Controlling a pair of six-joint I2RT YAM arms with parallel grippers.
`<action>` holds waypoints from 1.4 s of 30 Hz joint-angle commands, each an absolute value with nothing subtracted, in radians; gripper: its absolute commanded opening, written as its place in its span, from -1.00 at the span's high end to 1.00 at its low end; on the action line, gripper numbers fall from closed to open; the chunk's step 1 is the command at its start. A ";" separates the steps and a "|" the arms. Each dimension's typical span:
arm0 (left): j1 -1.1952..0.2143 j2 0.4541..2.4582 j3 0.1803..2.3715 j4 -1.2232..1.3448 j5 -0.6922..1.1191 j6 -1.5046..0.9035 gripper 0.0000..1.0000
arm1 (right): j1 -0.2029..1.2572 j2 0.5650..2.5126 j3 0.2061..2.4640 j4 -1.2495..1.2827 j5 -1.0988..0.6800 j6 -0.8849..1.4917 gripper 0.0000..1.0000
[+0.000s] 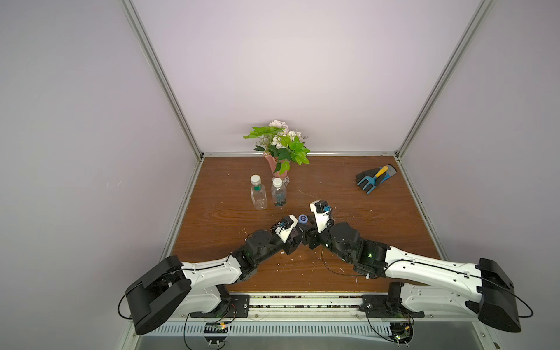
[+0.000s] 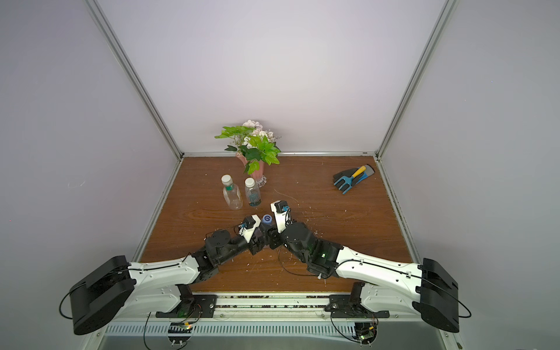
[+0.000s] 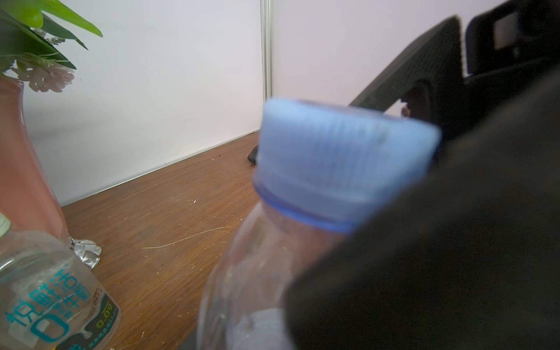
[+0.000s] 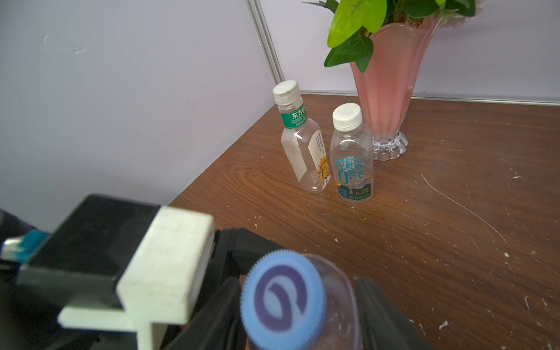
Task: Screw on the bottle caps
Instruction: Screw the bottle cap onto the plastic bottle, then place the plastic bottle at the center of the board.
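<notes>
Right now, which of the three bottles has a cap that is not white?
The bottle apart from the pair: its cap is blue with a swirl. The other two bottles, beside the pink vase, have white caps.

Desk [image 1: 394, 212]: wood-grain, low sheen, scratched. Blue-cap btl [image 3: 257, 272] + other 2 btls [image 4: 303, 154]: clear glossy plastic. Blue cap [image 4: 283, 298]: ribbed plastic rim, smooth top. White caps [image 4: 285, 91]: matt, scuffed. Vase [image 4: 391, 85]: glossy translucent pink. Right end effector fingers [image 4: 385, 315]: matt blk. Frame post [image 3: 266, 45]: satin bare metal.
</notes>
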State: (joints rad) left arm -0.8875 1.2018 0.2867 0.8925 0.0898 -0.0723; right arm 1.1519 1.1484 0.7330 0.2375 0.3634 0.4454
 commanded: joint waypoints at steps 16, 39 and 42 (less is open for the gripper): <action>-0.871 1.113 0.281 0.872 0.281 0.017 -0.99 | 1.139 1.063 0.802 0.156 0.404 0.201 0.89; -0.857 0.805 0.208 0.717 -0.427 -0.025 -0.99 | 0.785 1.334 0.944 0.404 0.292 0.100 0.93; -0.856 0.766 0.208 0.683 -0.485 -0.013 -0.99 | 0.765 1.434 0.988 0.442 0.275 0.098 0.92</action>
